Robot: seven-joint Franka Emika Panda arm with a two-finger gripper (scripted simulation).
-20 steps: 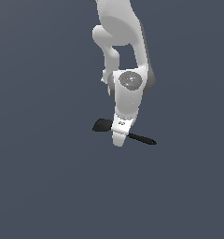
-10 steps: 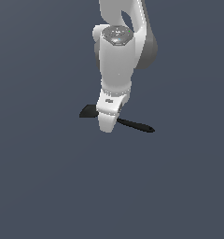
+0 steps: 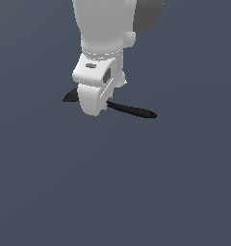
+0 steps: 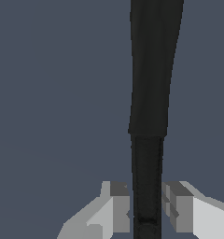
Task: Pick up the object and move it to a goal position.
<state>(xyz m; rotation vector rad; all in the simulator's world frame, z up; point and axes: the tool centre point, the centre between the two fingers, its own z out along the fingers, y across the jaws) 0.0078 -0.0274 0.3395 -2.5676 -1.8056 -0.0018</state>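
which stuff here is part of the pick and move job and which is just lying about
Part of the job:
- black spatula, sitting between the hand's fingers in the wrist view
- hand, a finger on each side of the spatula's handle

Just lying about:
- nothing else in view; only the plain grey ground shows in both views

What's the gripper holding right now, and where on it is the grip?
The gripper is shut on the black spatula, gripping partway along its length: the flat blade end sticks out on the exterior view's left, the thin handle on its right. The wrist view shows the fingers pinching it.
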